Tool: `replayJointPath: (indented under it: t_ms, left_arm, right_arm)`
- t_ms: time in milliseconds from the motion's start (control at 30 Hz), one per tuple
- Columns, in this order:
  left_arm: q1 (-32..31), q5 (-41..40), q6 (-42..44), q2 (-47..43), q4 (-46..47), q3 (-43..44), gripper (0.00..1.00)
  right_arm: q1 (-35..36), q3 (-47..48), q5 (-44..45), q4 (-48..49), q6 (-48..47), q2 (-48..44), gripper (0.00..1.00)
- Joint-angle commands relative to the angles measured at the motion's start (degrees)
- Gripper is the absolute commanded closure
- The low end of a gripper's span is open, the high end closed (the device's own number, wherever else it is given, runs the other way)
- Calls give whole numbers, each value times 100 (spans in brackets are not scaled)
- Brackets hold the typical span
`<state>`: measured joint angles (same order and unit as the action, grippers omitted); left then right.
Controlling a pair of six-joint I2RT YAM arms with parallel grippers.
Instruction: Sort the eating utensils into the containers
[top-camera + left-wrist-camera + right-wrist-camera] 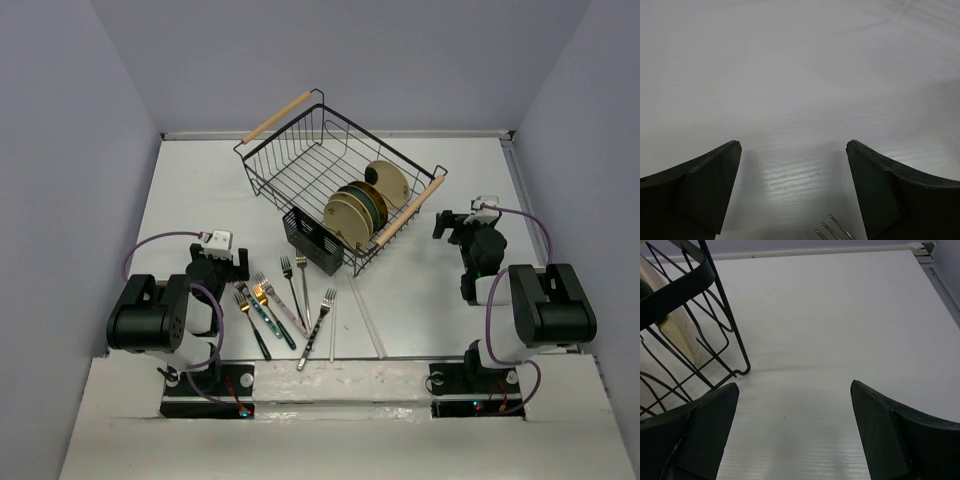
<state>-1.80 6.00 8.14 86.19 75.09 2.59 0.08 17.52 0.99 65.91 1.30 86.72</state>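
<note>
Several forks (280, 305) lie side by side on the white table in front of the left arm: silver, gold-headed, dark-, teal- and pink-handled ones. A small black slotted caddy (312, 242) stands against the near corner of the wire basket. My left gripper (222, 268) is open and empty, low over the table just left of the forks. In the left wrist view (794, 146) only bare table lies between the jaws, with silver fork tines (832, 230) at the bottom edge. My right gripper (450, 226) (794, 386) is open and empty over bare table, right of the basket.
A big black wire basket (340, 180) with wooden handles holds several round plates (355, 212) at mid-table. Its corner (715, 315) and a plate (670, 325) show at the left of the right wrist view. A raised rail (520, 190) runs along the table's right edge.
</note>
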Motion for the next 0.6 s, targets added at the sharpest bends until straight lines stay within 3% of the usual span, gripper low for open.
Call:
replayJointPath:
  t_ms: [0, 100, 167, 233, 333, 400, 433, 533, 567]
  left_arm:
    - [-22, 24, 117, -94, 4365, -575, 1]
    - [-22, 33, 117, -85, 4374, -567, 1]
    - [-22, 24, 126, -94, 4374, -567, 11]
    - [-22, 85, 153, -94, 4374, -549, 26]
    - [-4, -99, 30, -969, 3859, -593, 30]
    - [13, 41, 195, -2654, 1413, -235, 29]
    - [13, -141, 501, -3452, -259, 472, 27]
    - [22, -529, 793, -3715, -1588, 1540, 21]
    - [31, -530, 890, -3724, -2708, 1812, 19]
  right_arm:
    - [-16, 76, -47, 185, -7, -32, 0]
    - [-16, 172, 407, -33, 167, -181, 0]
    - [-16, 295, 1109, -691, 361, -611, 0]
    - [-16, 279, 1263, -1147, 485, -971, 0]
    - [-16, 392, 1237, -2131, 1046, -2024, 0]
    - [-16, 690, 922, -3379, 1467, -2953, 4]
    - [-16, 987, 824, -4253, 1609, -3263, 6]
    - [-16, 1507, 289, -5863, 2005, -4424, 17]
    - [-16, 1857, 105, -6210, 2040, -4653, 21]
